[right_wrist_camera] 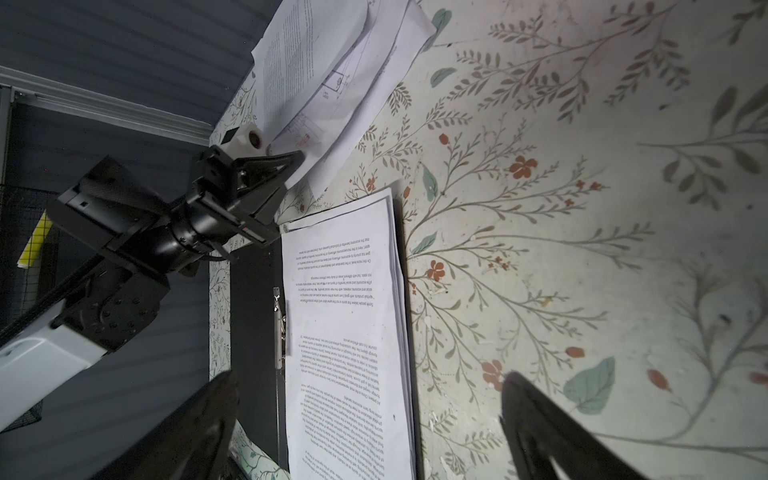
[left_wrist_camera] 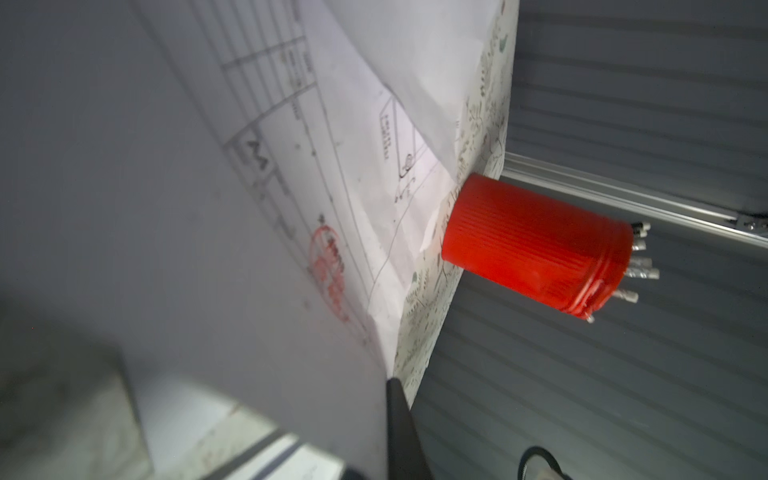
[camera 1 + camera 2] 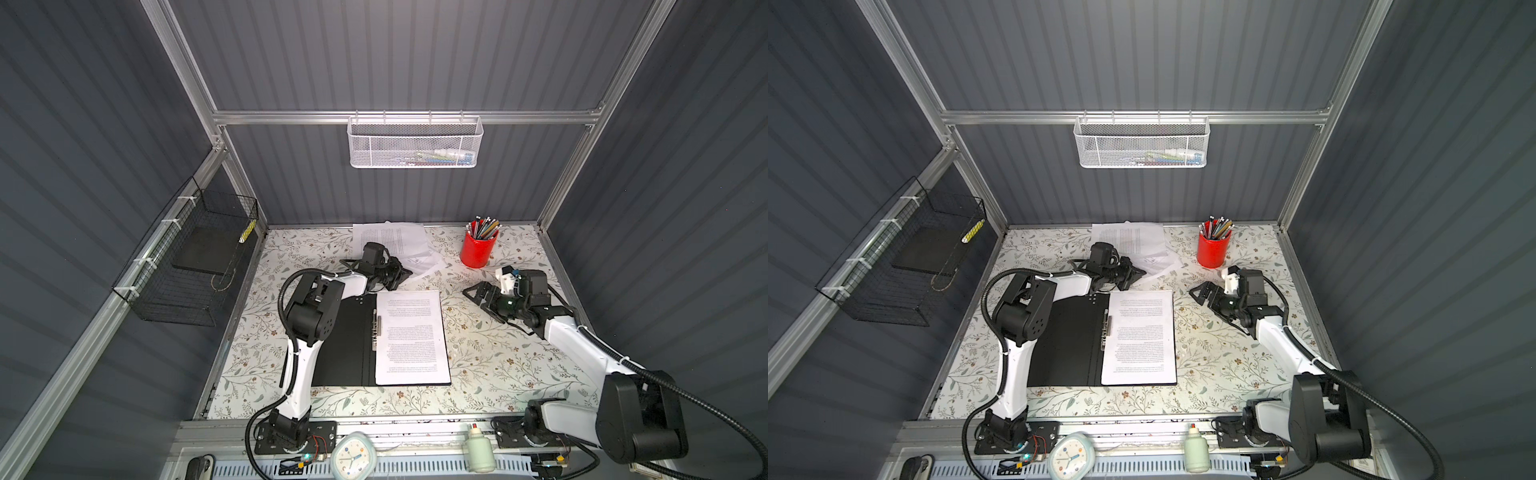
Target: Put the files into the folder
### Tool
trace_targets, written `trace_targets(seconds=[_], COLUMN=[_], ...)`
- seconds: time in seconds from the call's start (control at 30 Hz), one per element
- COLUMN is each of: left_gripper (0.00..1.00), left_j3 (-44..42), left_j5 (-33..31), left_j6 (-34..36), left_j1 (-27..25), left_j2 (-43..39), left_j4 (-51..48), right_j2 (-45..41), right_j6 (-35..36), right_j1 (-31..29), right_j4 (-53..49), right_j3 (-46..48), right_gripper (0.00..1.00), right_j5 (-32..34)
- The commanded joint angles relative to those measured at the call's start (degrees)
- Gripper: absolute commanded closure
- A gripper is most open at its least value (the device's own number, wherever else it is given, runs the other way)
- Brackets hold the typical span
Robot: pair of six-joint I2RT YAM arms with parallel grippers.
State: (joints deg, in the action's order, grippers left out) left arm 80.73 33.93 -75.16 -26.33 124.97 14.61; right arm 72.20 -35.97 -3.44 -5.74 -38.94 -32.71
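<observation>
Floral surface (image 3: pixel 498 353) carries the open folder (image 3: pixel 345 345) near the middle, black inside up, with 1 stack of filed sheets (image 3: pixel 411 336) on its right half beside the spine clip (image 3: pixel 377 328). The loose files (image 3: pixel 395 237) lie fanned at the far edge, near the red pen cup (image 3: pixel 478 249). Left gripper (image 3: pixel 401 276) is clenched on a corner of the diagram sheet (image 2: pixel 332 166). Right gripper (image 3: pixel 476 297) is released and hovers right of the folder, holding nothing. Risks as I judge them: a thin corner pinch could slip or tear on a fast pull. The overlapping sheets may drag along. Swinging paper could knock the cup, and a sloppy drop could skew the filed stack.
</observation>
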Motion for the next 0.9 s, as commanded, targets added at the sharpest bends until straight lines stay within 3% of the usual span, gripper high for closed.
trace_targets(seconds=[0.0,0.23,0.33,0.87], left_gripper=[1.0,1.0,1.0,1.0], left_j3=[-1.36,-2.64,0.92,12.42], left_j5=[6.3,13.21,13.65,15.93], left_j6=[7.81,9.59,11.6,8.85], left_j1=[-0.22,-0.2,-0.26,-1.26], left_j2=[-7.82,-14.0,-14.52,-12.59], left_j4=[-9.7,-12.43,-15.34,-14.04], right_j2=[0.39,2.64,3.3,3.47], right_j6=[-1.3,-3.89,-4.51,-7.43], right_j1=[1.5,4.32,4.41,6.98], right_j4=[1.68,5.44,6.11,7.13], right_j3=[0.43,0.52,0.42,-0.09], right_gripper=[0.01,0.01,0.01,0.01], right_j5=[-0.51,-4.82,-5.48,-7.77])
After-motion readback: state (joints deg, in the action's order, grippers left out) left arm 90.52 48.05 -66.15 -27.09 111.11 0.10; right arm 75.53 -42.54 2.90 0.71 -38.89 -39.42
